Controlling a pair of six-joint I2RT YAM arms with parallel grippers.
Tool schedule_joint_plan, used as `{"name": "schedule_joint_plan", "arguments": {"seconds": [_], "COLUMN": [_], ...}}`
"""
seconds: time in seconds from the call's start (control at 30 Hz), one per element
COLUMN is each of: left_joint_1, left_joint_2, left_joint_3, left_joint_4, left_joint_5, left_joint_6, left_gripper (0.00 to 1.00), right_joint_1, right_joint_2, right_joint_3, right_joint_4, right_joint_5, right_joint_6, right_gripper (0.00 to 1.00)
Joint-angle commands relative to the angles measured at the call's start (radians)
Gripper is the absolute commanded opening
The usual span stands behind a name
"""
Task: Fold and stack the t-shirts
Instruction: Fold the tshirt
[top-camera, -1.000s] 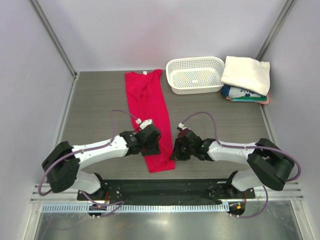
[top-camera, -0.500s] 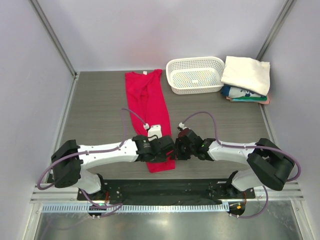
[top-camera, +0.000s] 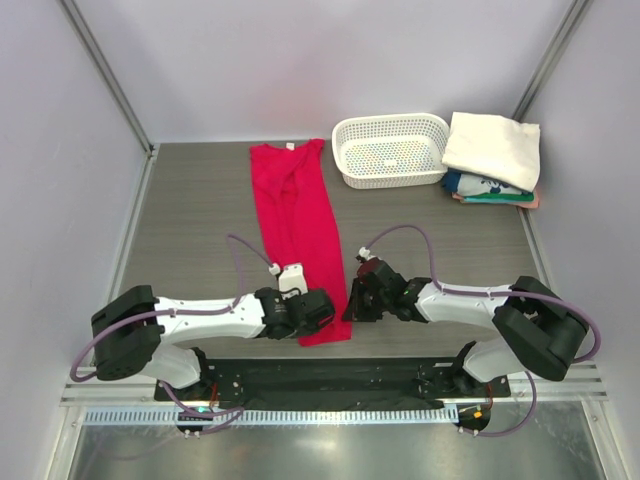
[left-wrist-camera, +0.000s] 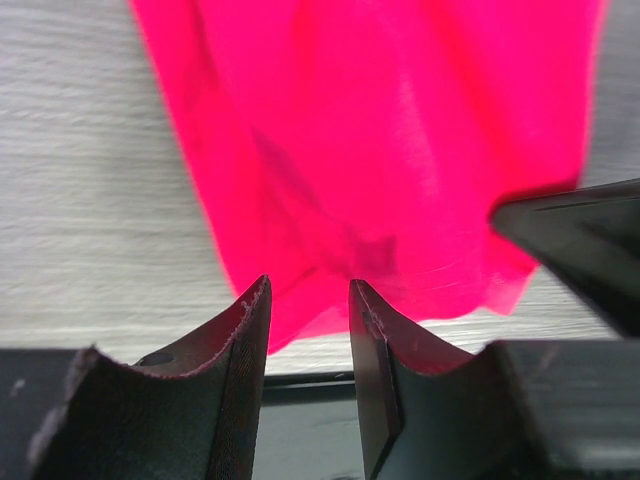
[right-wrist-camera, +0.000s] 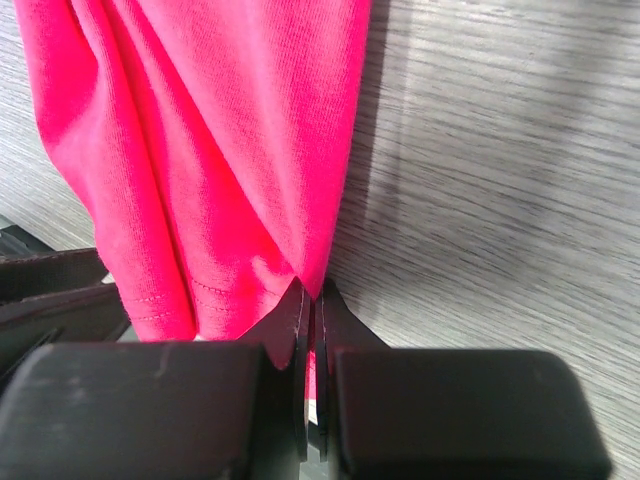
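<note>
The crimson-red t-shirt (top-camera: 297, 215) lies as a long narrow strip from the far middle of the table to the near edge. My right gripper (top-camera: 352, 305) is shut on the right side of its near hem (right-wrist-camera: 320, 255). My left gripper (top-camera: 318, 318) is open, its fingers (left-wrist-camera: 245, 330) astride the hem's near edge (left-wrist-camera: 300, 320), not closed on it. The red cloth fills much of the left wrist view (left-wrist-camera: 380, 150). The cream-white shirt (top-camera: 492, 148) lies folded on top of the teal/white-printed shirt (top-camera: 484, 188) and a pink one (top-camera: 530, 201) at the far right.
A white perforated basket (top-camera: 390, 149) stands at the back, right of the red shirt. The black base rail (top-camera: 320, 375) runs along the near table edge just on the near side of both grippers. Grey walls with metal posts close the sides.
My left gripper has pulled back a little over the shirt's lower part toward its near bottom edge. The right gripper has stayed at the hem.
</note>
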Motion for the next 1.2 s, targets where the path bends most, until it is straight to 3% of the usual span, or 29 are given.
{"name": "schedule_joint_plan", "arguments": {"seconds": [0.0,0.5,0.8,0.9,1.03,1.17], "left_joint_1": [-0.003,-0.003,-0.018,-0.025,-0.025,-0.025], "left_joint_2": [-0.022,0.041,0.052,0.062,0.055,0.038], "left_joint_3": [-0.005,-0.005,-0.024,-0.025,-0.021,0.005], "left_joint_4": [0.119,0.133,0.138,0.142,0.145,0.124], "left_joint_5": [-0.066,-0.025,-0.016,-0.025,-0.046,-0.080], "left_joint_6": [-0.017,-0.040,-0.063,-0.072,-0.071,-0.054], "left_gripper": [0.38,0.38,0.50,0.46,0.30,0.21], "right_joint_1": [-0.001,-0.003,-0.004,-0.004,-0.004,-0.006], "right_joint_2": [0.000,0.031,0.048,0.052,0.057,0.057], "right_joint_3": [-0.002,-0.012,-0.013,-0.012,-0.012,-0.012], "right_joint_4": [0.009,0.026,0.034,0.034,0.032,0.034], "right_joint_5": [0.006,0.003,0.000,0.000,-0.002,-0.004], "right_joint_6": [-0.016,-0.021,-0.025,-0.028,-0.031,-0.031], "right_gripper": [0.01,0.01,0.01,0.01,0.01,0.01]}}
